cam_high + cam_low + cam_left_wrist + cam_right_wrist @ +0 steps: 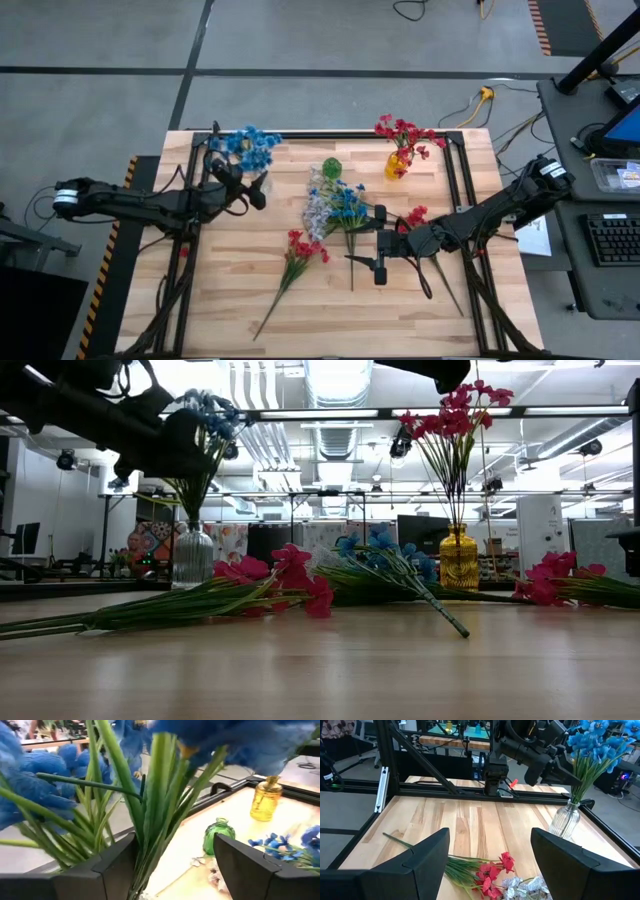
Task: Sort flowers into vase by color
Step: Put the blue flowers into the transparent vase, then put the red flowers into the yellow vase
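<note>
Blue flowers (pixel 250 147) stand in a clear ribbed vase (pixel 565 821) at the table's far left. My left gripper (pixel 250 188) is open just above the vase, with their green stems (pixel 150 820) between its fingers. Red flowers (pixel 405 135) stand in a yellow vase (pixel 397 166). A small green vase (pixel 331 167) holds nothing. A blue and a white spray (pixel 335 205) lie together mid-table, beside a red spray (pixel 300 248). A second red spray (pixel 416 217) lies under my right arm. My right gripper (pixel 380 243) hovers open beside the blue spray's stem. My left gripper stands open around the blue flowers' stems above the vase's mouth. The stems run close past one finger (pixel 117 865); I cannot tell whether they touch it. The flowers stand upright in the vase.
A black metal frame (pixel 455 180) runs along the table's left, far and right edges. The near part of the wooden table (pixel 330 320) is bare except for the stem ends. A desk with a keyboard (pixel 612 240) stands beyond the right edge.
</note>
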